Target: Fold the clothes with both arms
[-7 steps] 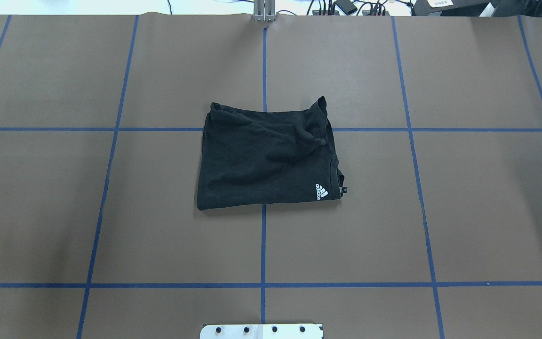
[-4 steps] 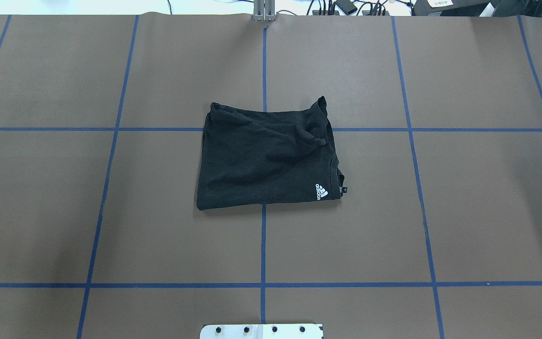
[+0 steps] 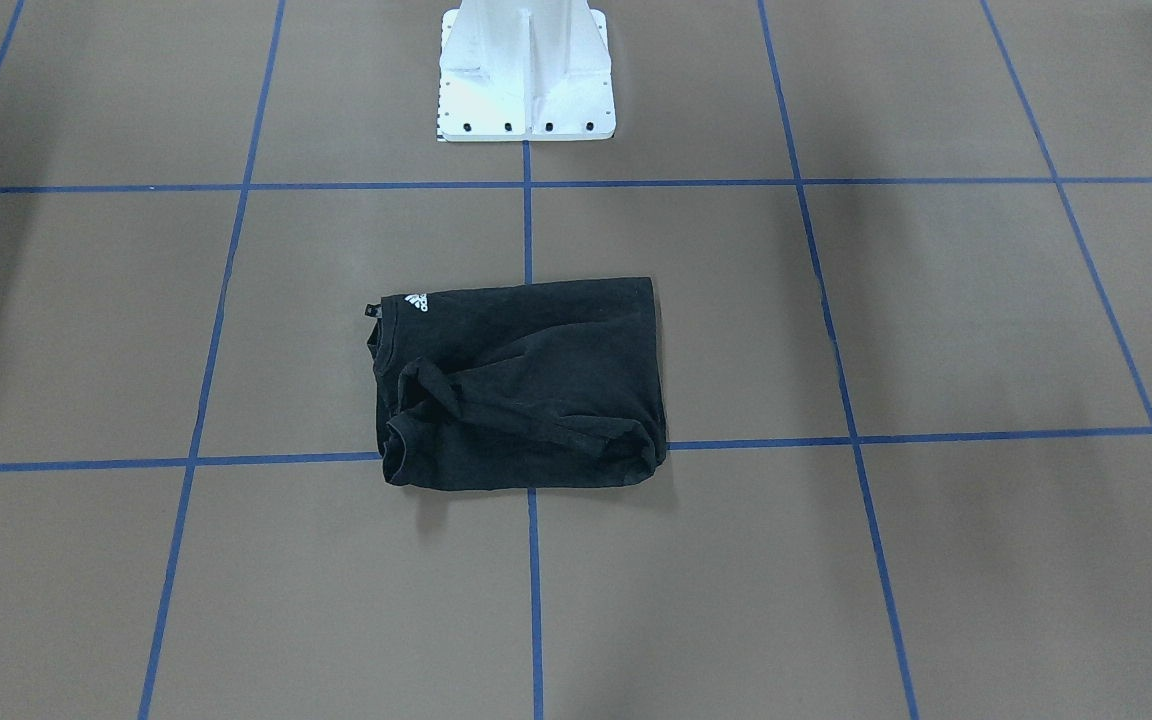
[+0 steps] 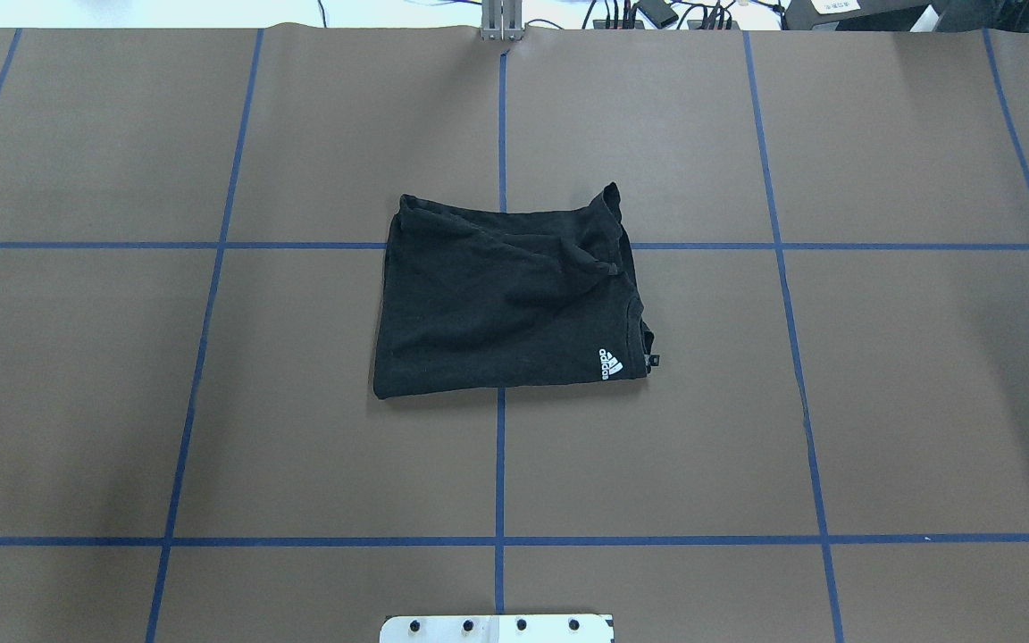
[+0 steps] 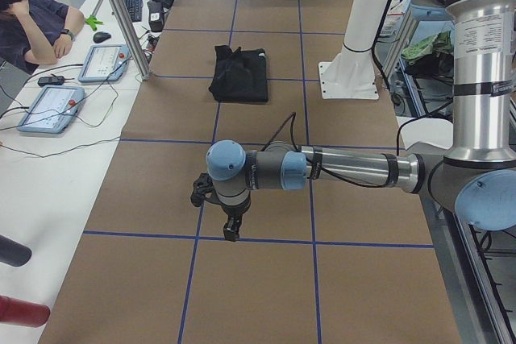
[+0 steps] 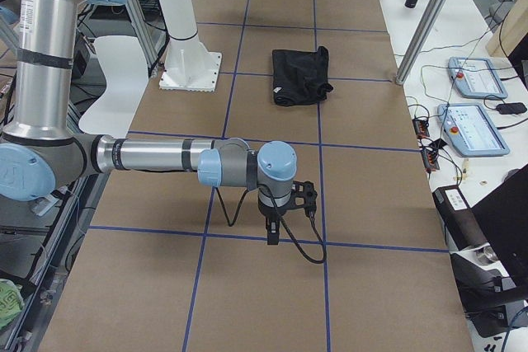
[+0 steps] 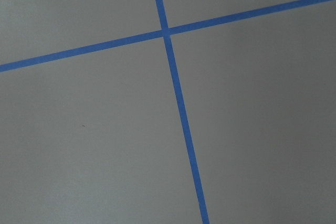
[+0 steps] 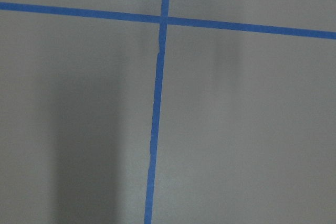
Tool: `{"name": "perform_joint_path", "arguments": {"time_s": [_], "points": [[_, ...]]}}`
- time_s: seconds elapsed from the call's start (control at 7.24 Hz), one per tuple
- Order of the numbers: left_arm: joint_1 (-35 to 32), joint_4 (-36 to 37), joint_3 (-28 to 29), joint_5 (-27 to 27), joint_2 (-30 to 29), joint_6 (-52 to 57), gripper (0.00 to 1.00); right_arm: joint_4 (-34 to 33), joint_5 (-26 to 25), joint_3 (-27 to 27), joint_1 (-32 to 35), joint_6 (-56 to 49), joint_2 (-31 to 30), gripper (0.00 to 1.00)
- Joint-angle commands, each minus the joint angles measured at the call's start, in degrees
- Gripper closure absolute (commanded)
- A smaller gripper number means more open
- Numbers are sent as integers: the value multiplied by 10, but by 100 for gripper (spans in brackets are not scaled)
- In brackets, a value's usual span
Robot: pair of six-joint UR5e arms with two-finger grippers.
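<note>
Overhead exterior view shows the black T-shirt (image 4: 497,304) folded into a rough rectangle at the middle of the brown table (image 4: 925,402), lying over a crossing of the blue tape lines (image 4: 499,464). On its near right corner a small white logo (image 4: 610,364) has three stripes and the word "adidas", turned sideways. No other writing on the shirt can be read. The far edge of the shirt is wrinkled.

Exterior front-facing view shows the white pedestal base (image 3: 526,70) behind the shirt, well apart from it.

Exterior left view shows the left arm (image 5: 347,168) stretched low over the table, and the left gripper (image 5: 231,227) points down, far from the shirt and holding nothing. I cannot tell if its jaws are open or closed. A person (image 5: 32,18) sits at the side desk.

Exterior right view shows the right arm (image 6: 157,154) in the same pose. The right gripper (image 6: 272,232) also points down with nothing in it, and I cannot tell how its jaws stand.

Both wrist views show only bare table and crossing tape.
</note>
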Motion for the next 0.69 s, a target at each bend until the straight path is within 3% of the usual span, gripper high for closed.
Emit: {"name": "perform_joint_path", "arguments": {"time_s": [0.0, 0.55], "points": [[-2, -1, -5, 14, -2, 3, 0, 0, 0, 0, 0, 1, 0, 0], [-2, -1, -25, 17, 8, 2, 0, 0, 1, 4, 0, 2, -1, 0]]}}
